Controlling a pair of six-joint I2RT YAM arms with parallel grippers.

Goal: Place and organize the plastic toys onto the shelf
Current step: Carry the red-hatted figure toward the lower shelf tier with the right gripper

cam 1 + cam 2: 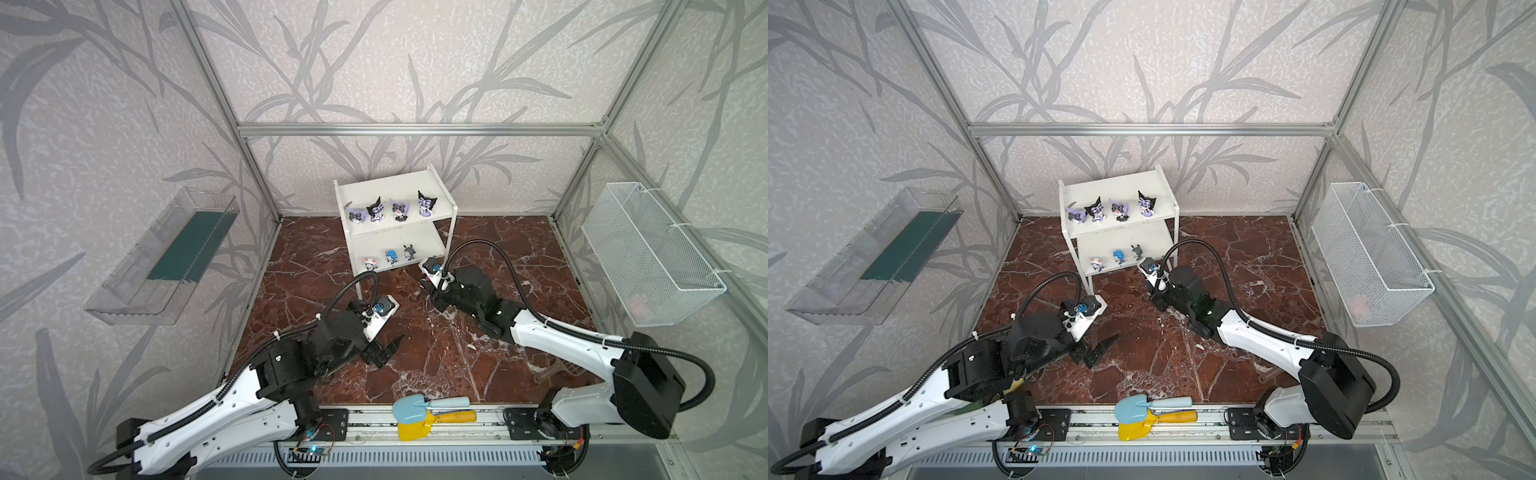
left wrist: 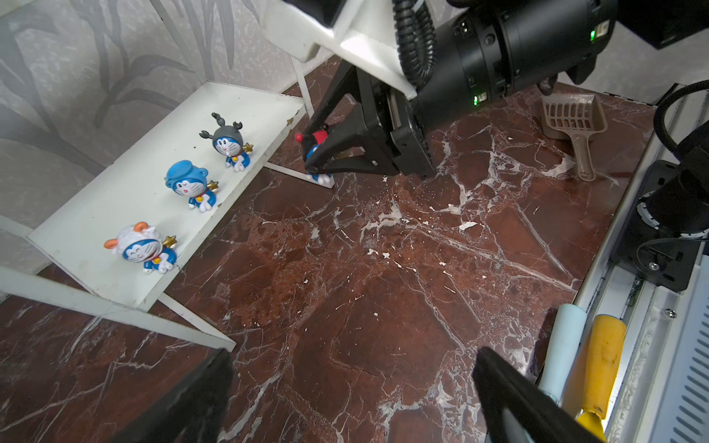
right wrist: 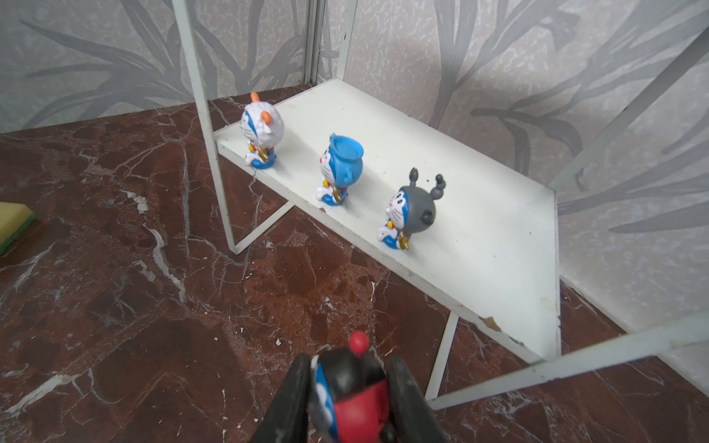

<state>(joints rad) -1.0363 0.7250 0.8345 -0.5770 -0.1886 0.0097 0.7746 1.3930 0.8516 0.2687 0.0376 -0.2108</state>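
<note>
We are clamping the red figurine (image 3: pixel 358 406) in our right gripper (image 3: pixel 351 368), just beside the lower board of the shelf (image 3: pixel 479 249), where three figurines (image 3: pixel 341 168) are standing; our left gripper (image 2: pixel 351 360) is hanging spread, empty.

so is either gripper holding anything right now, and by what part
The right gripper pinches the red-and-black figurine across its head, a finger on each side. The left gripper is open and empty.
</note>
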